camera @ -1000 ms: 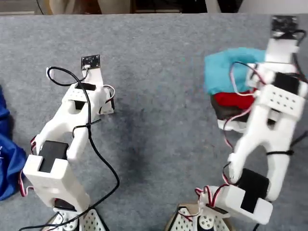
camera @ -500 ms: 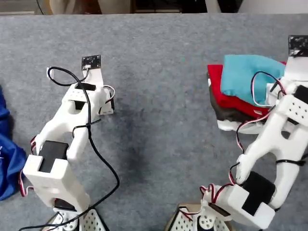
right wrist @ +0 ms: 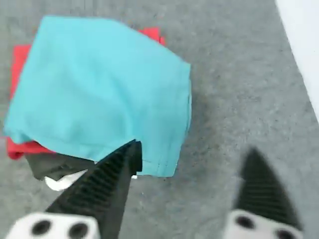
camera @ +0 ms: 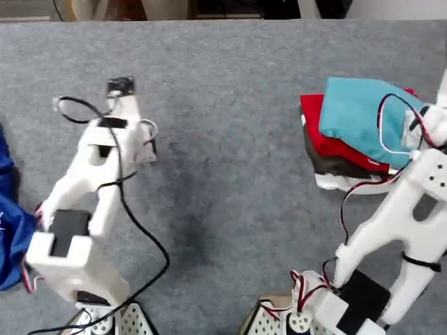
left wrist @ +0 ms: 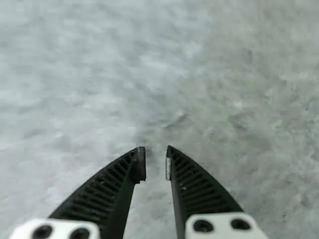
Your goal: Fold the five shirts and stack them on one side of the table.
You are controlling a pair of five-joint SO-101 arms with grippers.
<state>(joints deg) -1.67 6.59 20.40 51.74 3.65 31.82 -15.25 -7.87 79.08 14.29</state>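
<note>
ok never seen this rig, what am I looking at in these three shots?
Two small white robot arms sit side by side at a grey table. The wide picture comes from a fixed camera looking down over both: left arm, right arm. The other two come from a camera on each arm's wrist, looking out along its black gripper.

On the table's right side lies a stack of folded shirts: a teal shirt on top, then a red shirt, a dark shirt and a white shirt at the bottom. A blue shirt lies bunched at the left edge, partly out of frame.

The left gripper is over bare table, with a narrow gap between its tips, holding nothing. The right gripper is wide open above the stack, also empty.
</note>
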